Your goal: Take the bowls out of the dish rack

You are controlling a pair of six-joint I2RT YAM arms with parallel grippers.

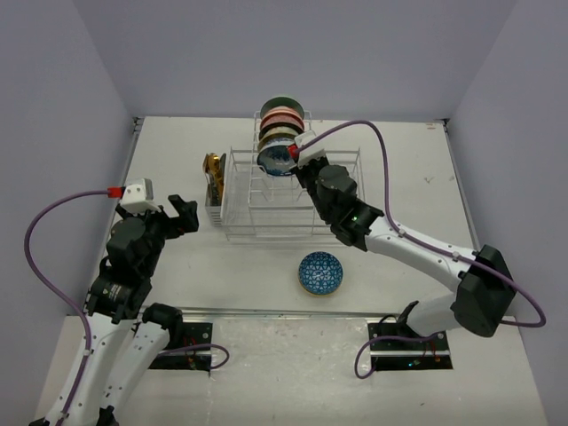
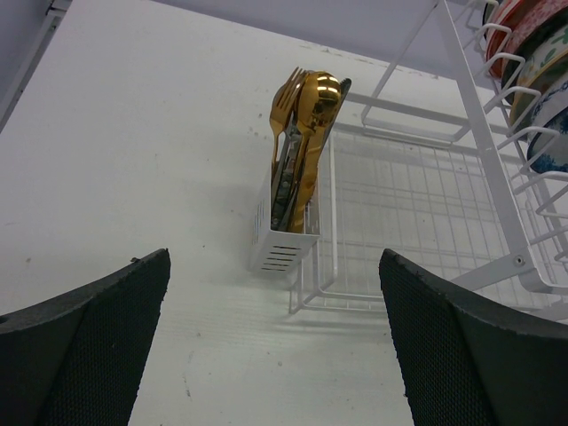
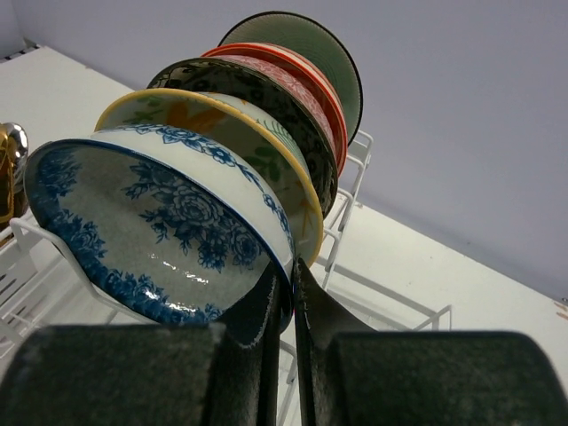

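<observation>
Several bowls stand on edge in the slots of the white wire dish rack. The nearest is a blue-and-white floral bowl, also seen from above. My right gripper is shut on that bowl's rim, one finger inside and one behind it. Behind it stand a yellow-rimmed bowl, a dark patterned one, a red one and a pale green one. A blue patterned bowl sits on the table in front of the rack. My left gripper hangs open over bare table left of the rack.
A small white utensil holder with gold cutlery hangs on the rack's left end. The rack's low basket section holds nothing. Grey walls close in the table at the back and both sides.
</observation>
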